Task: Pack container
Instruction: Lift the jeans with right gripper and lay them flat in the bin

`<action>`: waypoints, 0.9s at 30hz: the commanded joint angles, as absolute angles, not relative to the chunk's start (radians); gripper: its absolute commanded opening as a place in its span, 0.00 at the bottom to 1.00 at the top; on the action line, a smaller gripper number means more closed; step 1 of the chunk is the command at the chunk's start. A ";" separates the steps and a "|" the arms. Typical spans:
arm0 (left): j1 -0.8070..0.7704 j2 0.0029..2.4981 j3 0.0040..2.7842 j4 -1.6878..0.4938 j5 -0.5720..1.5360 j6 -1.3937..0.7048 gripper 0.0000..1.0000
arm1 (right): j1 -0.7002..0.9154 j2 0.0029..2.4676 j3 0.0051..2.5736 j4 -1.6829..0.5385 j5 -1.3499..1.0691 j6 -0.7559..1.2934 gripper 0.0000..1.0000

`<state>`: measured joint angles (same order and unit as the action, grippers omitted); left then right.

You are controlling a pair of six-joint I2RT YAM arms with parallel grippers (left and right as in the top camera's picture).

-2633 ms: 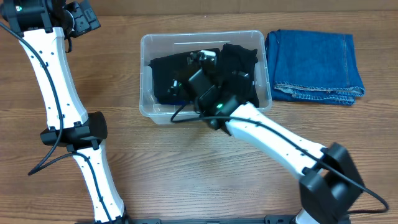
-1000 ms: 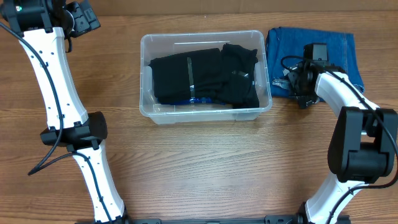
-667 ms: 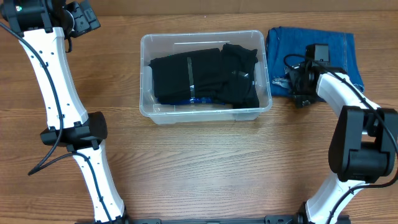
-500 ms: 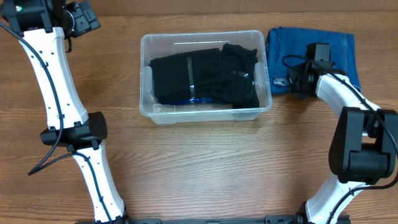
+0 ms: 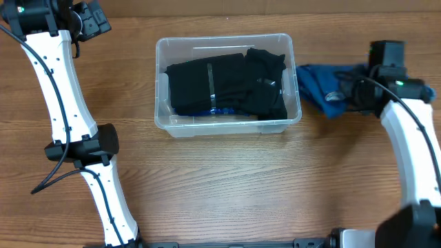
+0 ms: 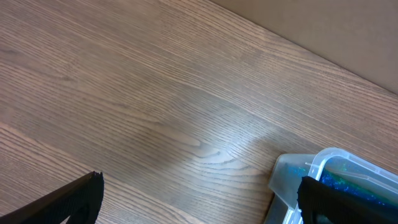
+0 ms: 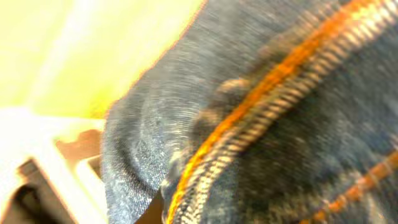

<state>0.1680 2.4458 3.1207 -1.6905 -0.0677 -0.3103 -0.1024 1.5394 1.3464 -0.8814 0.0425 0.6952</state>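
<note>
While the right arm [image 5: 413,158] stretches along the right edge of the wooden surface [image 5: 227,186], the right jaws are clamped on a pair of blue jeans [image 5: 313,79]. The jeans are bunched into a crumpled wad just right of the container [image 5: 207,38]. Their left end reaches the container's right wall, though from overhead it is not clear whether cloth and plastic touch. Blurred denim fills most of the right wrist view. A seam of orange stitching runs across it on a slant, and the cloth sits so close to the lens that the jaws themselves cannot be made out there. The container is clear plastic and stands upright in the middle of the surface, toward the far side, with its long sides running left to right. Inside it lie folded black clothes [image 5: 213,86], which cover most of the base. A narrow pale stripe crosses one piece, and a little blue shows under the clothes along the near wall. The left arm [image 5: 58,89] rises along the left edge, with its wrist up in the far left corner, well apart from the container. In the left wrist view the left jaws stand wide. One dark tip sits at each lower corner, with only bare wood grain between them. A rounded corner of the container shows just above the right-hand tip, with blue showing through the plastic.
</note>
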 commanded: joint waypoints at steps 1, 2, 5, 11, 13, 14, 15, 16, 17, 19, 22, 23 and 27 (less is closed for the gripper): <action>0.170 2.407 3.122 -1.689 -0.081 -0.291 1.00 | -0.106 1.443 1.503 -0.907 0.084 0.645 0.04; 0.170 2.407 3.122 -1.689 -0.081 -0.291 1.00 | -0.106 1.434 1.550 -0.932 0.071 0.621 0.04; 0.170 2.407 3.122 -1.689 -0.081 -0.291 1.00 | -0.098 1.420 1.660 -0.972 0.038 0.580 0.04; 0.170 2.407 3.122 -1.689 -0.081 -0.291 1.00 | 0.096 1.415 1.912 -1.052 0.062 0.533 0.04; 0.170 2.407 3.122 -1.689 -0.081 -0.291 1.00 | 0.232 1.418 1.916 -1.034 0.175 0.595 0.04; 0.170 2.407 3.122 -1.689 -0.081 -0.291 1.00 | 0.302 1.427 1.916 -1.021 0.228 0.625 0.04; 0.170 2.407 3.122 -1.689 -0.081 -0.291 1.00 | 0.384 1.444 1.916 -1.003 0.280 0.657 0.04; 0.170 2.407 3.122 -1.689 -0.081 -0.291 1.00 | 0.455 1.468 1.916 -0.992 0.335 0.690 0.04; 0.170 2.407 3.122 -1.689 -0.081 -0.291 1.00 | 0.497 1.486 1.916 -0.986 0.373 0.709 0.04; 0.170 2.407 3.122 -1.689 -0.081 -0.291 1.00 | 0.648 1.570 1.916 -0.951 0.532 0.735 0.04; 0.170 2.407 3.122 -1.689 -0.081 -0.291 1.00 | 0.727 1.657 1.916 -0.900 0.594 0.734 0.04; 0.170 2.407 3.122 -1.689 -0.081 -0.291 1.00 | 0.740 1.699 1.916 -0.875 0.594 0.733 0.04; 0.170 2.407 3.122 -1.689 -0.081 -0.291 1.00 | 0.741 1.794 1.916 -0.752 0.593 0.687 0.04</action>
